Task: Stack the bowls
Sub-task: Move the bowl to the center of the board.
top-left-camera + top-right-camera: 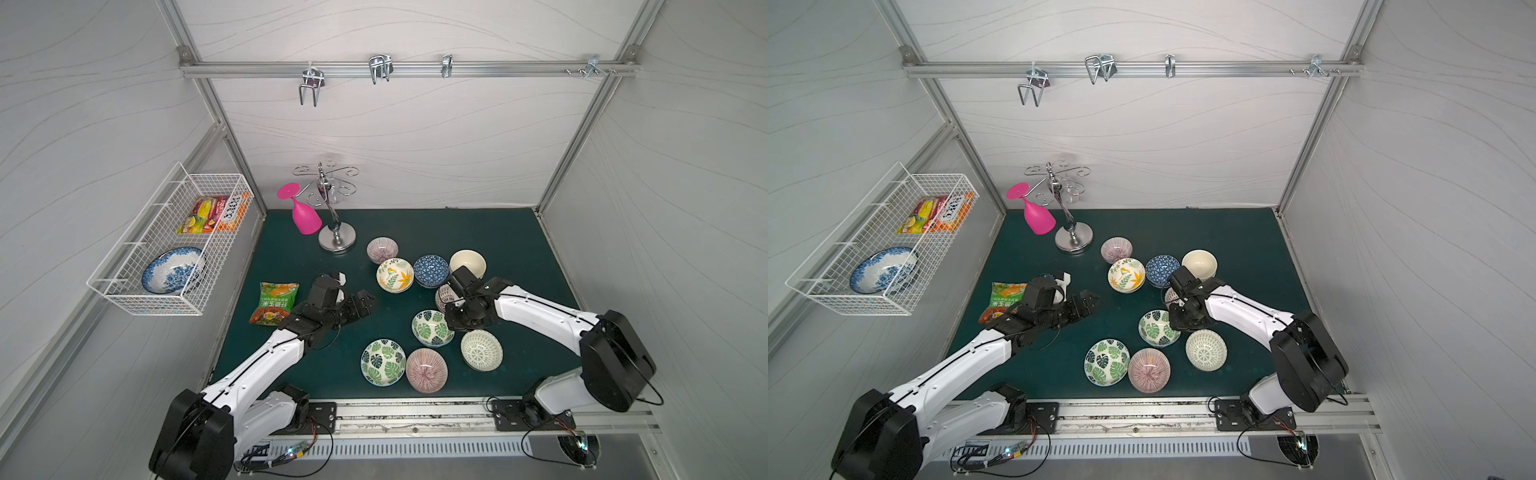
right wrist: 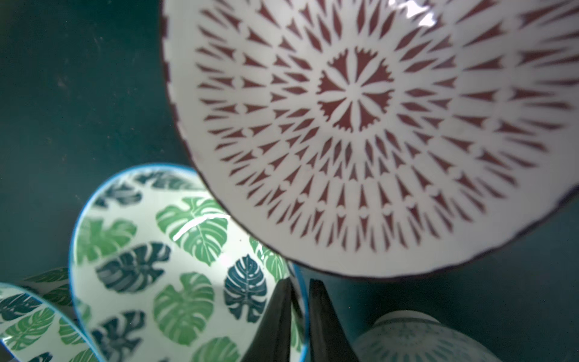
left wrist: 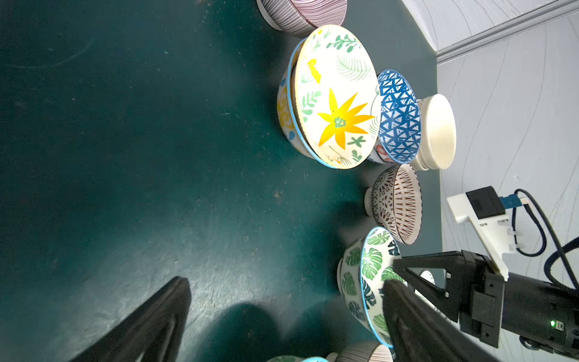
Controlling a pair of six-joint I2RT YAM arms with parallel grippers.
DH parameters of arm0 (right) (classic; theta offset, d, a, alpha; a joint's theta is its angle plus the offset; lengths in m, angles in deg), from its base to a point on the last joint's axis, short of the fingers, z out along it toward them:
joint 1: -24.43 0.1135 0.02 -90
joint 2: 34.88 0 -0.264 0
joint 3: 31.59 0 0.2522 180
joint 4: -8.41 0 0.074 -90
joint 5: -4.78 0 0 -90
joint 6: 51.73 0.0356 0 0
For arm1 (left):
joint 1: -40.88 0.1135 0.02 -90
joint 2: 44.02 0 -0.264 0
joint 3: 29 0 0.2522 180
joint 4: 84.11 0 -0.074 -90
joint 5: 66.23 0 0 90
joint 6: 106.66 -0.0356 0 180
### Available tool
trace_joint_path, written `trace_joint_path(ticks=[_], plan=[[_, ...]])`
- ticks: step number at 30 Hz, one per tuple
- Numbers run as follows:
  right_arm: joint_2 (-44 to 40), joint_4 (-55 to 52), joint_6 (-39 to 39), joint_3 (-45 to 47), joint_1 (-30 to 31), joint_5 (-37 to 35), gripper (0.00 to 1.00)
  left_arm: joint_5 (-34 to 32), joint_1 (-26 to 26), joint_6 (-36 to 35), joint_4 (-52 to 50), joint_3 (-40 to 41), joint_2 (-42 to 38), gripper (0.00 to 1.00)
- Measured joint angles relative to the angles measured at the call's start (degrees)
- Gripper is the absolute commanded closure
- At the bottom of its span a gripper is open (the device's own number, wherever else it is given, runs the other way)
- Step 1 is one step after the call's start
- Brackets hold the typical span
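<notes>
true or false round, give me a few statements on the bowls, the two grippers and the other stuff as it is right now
1. The right gripper has its jaws closed on the rim of a green leaf bowl. True.
2. The left gripper is holding a bowl. False: its jaws stand open and empty over the mat.
3. The blue-and-white dish sits on the mat. False: it lies in the wire basket on the side wall.
4. The yellow flower bowl sits nested in another bowl. True.
5. The pink goblet hangs foot-up on the metal rack. True.

Left pincer point(image 1: 365, 302) wide — right pincer point(image 2: 300, 283) tight
</notes>
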Motion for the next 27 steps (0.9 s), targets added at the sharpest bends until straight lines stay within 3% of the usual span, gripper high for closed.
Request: trace_joint_path(ticks=[15, 27], plan=[[5.38, 0.83, 2.75, -8.44, 4.85, -4.57, 1.0, -0.33, 0.0, 0.0, 0.0, 0.0, 0.0, 0.0], [6.62, 14.45, 5.29, -5.62, 7.41, -5.42, 1.0, -0.44, 0.0, 0.02, 0.02, 0.0, -0.07, 0.0]])
